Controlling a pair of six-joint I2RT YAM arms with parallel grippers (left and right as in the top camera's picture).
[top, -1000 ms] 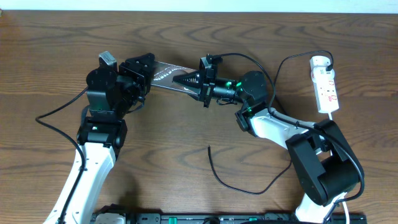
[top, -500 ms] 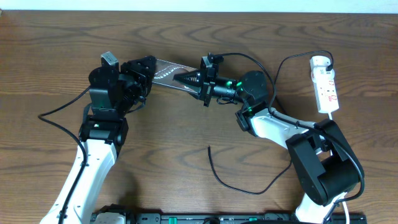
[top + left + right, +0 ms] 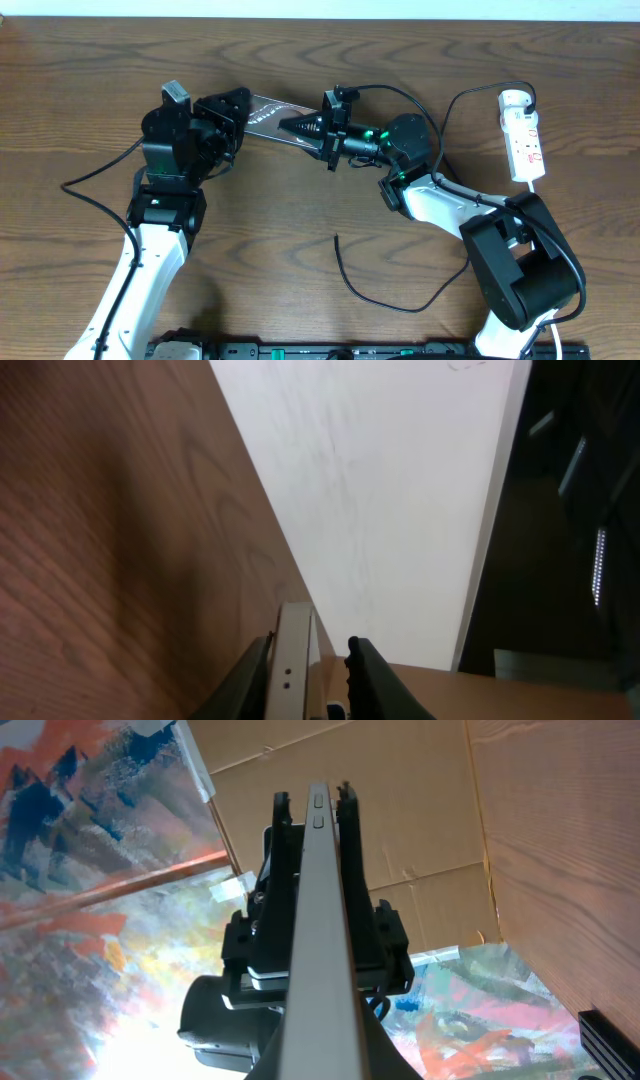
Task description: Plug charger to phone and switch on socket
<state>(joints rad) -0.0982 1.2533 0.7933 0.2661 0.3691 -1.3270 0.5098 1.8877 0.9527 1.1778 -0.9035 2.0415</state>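
Note:
The phone [image 3: 262,110] hangs above the table between both grippers. My right gripper [image 3: 287,127] is shut on its right end; in the right wrist view the phone's pale edge [image 3: 320,970] runs straight up between that gripper's [image 3: 314,795] fingers. My left gripper [image 3: 235,108] straddles the left end. In the left wrist view one finger of this gripper [image 3: 310,642] lies against the phone [image 3: 293,660] and the other finger [image 3: 358,660] stands a little off it. The charger [image 3: 385,305] lies loose on the table, its free tip [image 3: 337,240] near the middle. The socket [image 3: 524,135] lies at the far right.
Thick black arm cables [image 3: 90,180] [image 3: 400,95] loop over the table by the left arm and behind the right arm. The socket's white cord [image 3: 545,170] runs down beside the right arm's base. Bare wood spreads across the front left.
The left gripper's jaws have narrowed around the phone's left end. The right gripper and the phone have stayed where they were.

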